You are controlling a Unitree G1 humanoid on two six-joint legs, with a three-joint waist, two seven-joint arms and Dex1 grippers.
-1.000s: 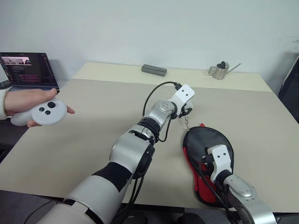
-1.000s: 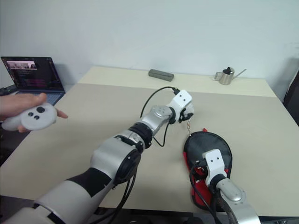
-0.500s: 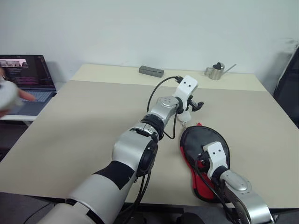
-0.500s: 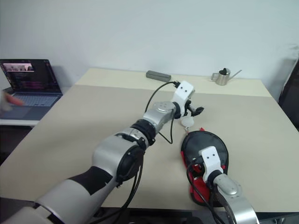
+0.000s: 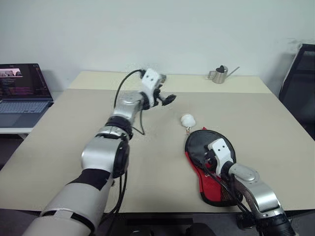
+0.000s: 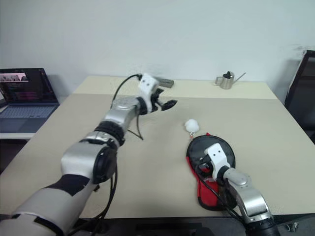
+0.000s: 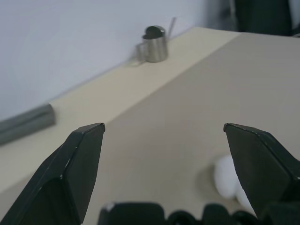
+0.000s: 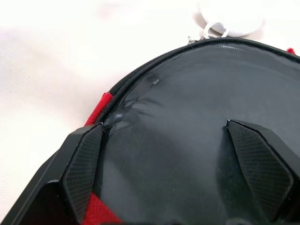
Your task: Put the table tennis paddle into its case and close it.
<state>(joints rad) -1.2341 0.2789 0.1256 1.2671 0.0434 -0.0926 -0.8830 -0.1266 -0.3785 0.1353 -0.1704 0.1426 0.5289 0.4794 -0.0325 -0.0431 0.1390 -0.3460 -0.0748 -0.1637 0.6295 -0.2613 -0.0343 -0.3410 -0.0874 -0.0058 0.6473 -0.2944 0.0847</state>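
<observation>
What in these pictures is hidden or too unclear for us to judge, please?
- Paddle: if it is inside the case, the closed fabric hides it in the head views.
- Case's near end: the right arm covers it.
- Zipper: its end by the pom-pom is too small to tell if fully shut.
- Laptop: cut off by the edge.

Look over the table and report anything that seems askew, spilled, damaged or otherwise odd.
Nothing looks spilled or damaged. The black and red case lies flat near the table's front edge, its white pom-pom resting on the table just beyond its rounded end. A small metal watering can stands upright at the far edge.
</observation>
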